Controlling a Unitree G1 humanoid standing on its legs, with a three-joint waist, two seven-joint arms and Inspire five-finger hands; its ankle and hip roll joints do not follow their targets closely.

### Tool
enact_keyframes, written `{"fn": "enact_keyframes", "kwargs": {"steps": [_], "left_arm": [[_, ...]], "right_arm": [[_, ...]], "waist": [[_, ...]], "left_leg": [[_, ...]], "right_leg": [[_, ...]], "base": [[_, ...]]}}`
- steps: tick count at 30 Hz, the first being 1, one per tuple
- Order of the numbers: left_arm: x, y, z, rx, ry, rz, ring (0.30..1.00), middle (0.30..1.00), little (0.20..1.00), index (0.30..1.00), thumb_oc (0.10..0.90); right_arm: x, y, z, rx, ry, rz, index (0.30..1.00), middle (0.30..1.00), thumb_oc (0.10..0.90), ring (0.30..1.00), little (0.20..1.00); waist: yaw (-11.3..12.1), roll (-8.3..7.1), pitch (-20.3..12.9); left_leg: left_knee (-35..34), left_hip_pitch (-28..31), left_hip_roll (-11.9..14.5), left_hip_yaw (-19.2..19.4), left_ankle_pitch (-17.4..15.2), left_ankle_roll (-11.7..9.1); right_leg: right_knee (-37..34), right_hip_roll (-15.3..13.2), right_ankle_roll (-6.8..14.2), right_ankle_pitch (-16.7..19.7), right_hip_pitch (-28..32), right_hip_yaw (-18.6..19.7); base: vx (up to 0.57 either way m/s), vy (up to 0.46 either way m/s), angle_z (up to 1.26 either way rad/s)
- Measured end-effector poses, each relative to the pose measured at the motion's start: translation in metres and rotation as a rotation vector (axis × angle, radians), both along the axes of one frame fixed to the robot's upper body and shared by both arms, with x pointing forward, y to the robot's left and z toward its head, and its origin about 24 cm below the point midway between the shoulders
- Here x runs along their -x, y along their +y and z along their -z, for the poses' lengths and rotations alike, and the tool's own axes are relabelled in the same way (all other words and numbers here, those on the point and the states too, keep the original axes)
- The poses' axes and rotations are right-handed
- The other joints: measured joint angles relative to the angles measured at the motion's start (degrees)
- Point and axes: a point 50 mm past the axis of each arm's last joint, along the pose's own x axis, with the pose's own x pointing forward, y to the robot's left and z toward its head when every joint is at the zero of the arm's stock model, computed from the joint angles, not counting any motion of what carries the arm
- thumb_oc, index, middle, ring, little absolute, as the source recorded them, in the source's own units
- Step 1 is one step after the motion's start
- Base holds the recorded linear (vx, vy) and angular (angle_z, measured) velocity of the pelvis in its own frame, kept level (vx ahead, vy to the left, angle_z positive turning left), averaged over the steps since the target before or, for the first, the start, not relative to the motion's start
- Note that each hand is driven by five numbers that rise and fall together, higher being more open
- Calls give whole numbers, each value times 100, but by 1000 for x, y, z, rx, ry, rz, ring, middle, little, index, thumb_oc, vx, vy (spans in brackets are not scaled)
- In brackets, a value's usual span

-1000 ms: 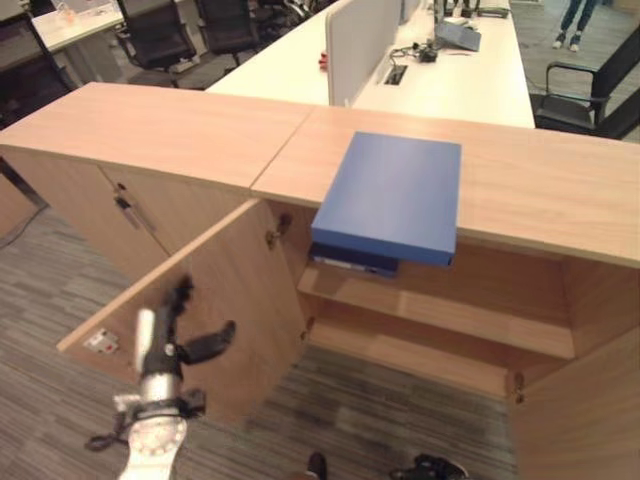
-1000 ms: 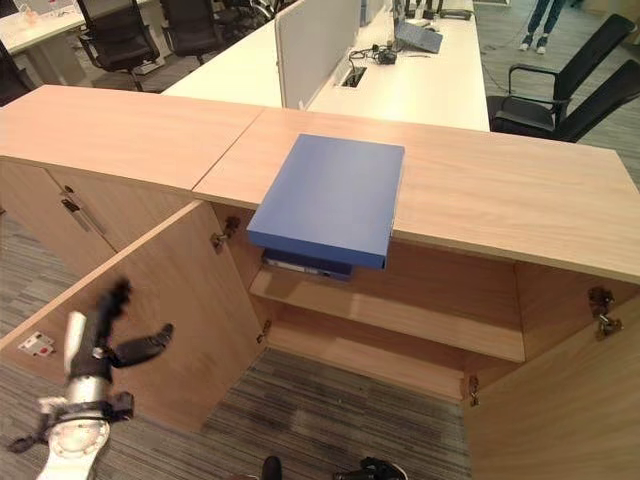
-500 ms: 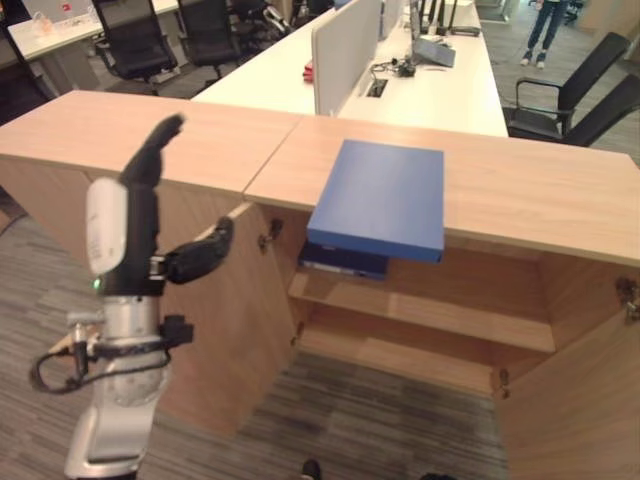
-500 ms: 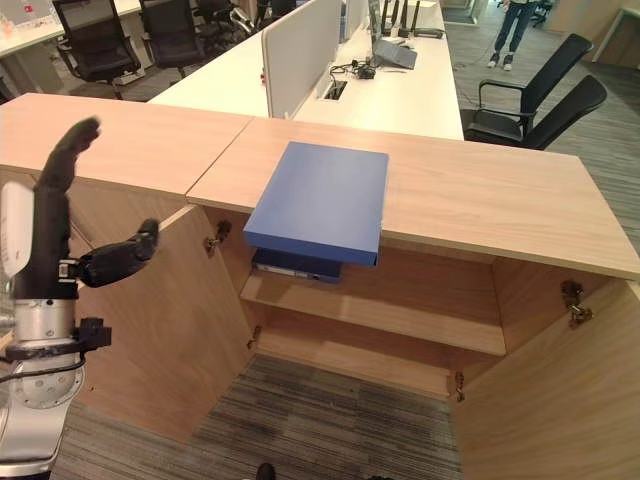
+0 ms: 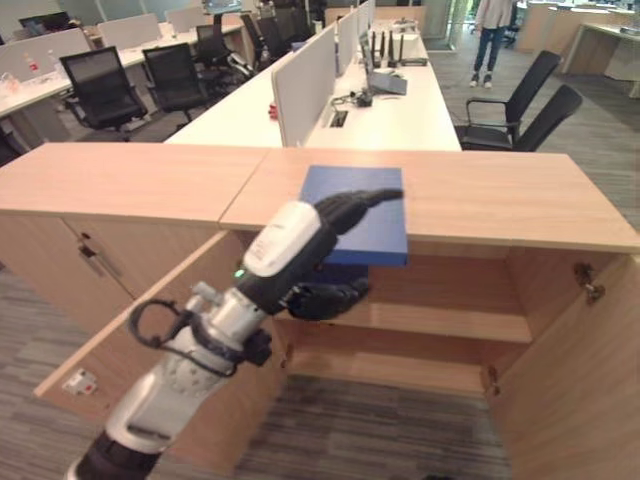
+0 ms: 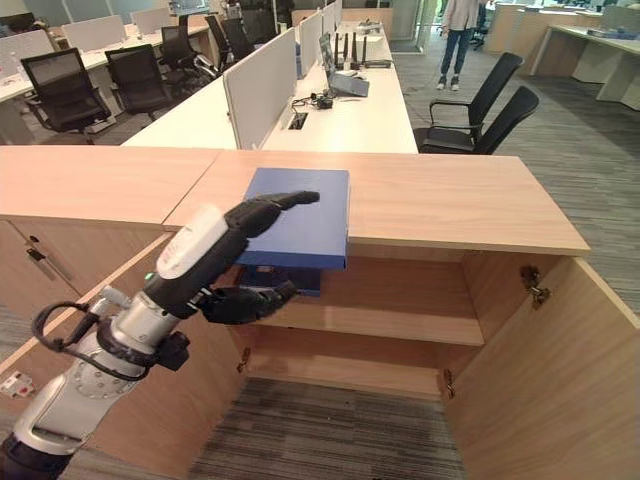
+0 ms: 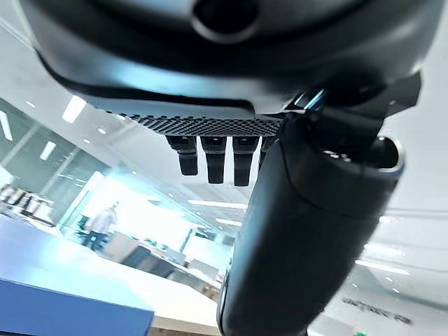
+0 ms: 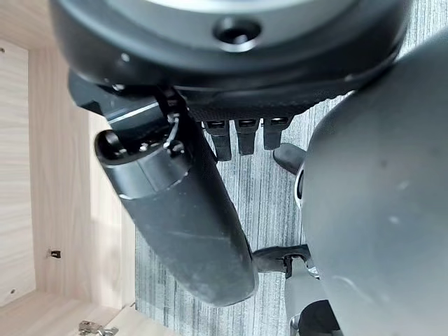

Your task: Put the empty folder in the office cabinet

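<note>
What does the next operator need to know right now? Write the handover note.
Left hand: open, fingers straight above the blue folder, thumb under its overhanging front edge, not yet gripping.
Right hand: open, idle, low over the carpet.
The folder lies on the cabinet top, jutting over the front edge above the open compartment. Both doors are open; the shelf holds another blue folder at its left end.
Done: doors opened. Left: grip the folder, place it inside.

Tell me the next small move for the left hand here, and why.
Probably close the left hand on the blue folder. The folder lies on the cabinet top, its near edge jutting out over the open cabinet; the fingers reach out straight above the folder with the thumb spread below that edge, so the hand brackets the folder without gripping it yet.
</note>
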Motion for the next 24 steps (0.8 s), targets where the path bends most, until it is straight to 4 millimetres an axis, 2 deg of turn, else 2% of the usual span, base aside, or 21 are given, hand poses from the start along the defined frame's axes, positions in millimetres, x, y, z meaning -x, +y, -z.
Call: {"fn": "enact_keyframes", "kwargs": {"steps": [5, 13, 18, 24], "left_arm": [[-15, 3, 15, -137, 5, -62, 900, 900, 900, 900, 800], [-32, 13, 31, -308, -23, -187, 900, 900, 900, 900, 800], [-39, 18, 35, -358, -60, -257, 900, 900, 900, 900, 800], [-44, 25, 43, -396, -72, -320, 900, 900, 900, 900, 800]], "right_arm": [[-2, -3, -1, 8, -3, -6, 900, 900, 800, 900, 900], [4, -7, 0, 20, 9, -18, 900, 900, 800, 900, 900], [5, -6, 0, 21, 15, -18, 900, 900, 800, 900, 900], [2, -5, 0, 15, -2, -21, 900, 900, 800, 900, 900]], "waist": [[-216, 82, -58], [-258, 77, -139], [-261, 56, -196], [-367, 50, -206]], "left_leg": [[0, 33, 10, 54, -14, -16], [0, 54, 19, 68, -17, -15], [-1, 114, 27, 185, -73, -29], [-1, 121, 24, 209, -86, -15]], "right_leg": [[-1, 2, -11, 28, -34, 128], [0, 10, -15, 36, -36, 175], [0, 7, -1, 52, -35, 283], [0, 5, -1, 57, -42, 312]], "base": [[12, 18, -12], [5, 7, -3], [7, 7, -12], [1, 1, -1]]}}
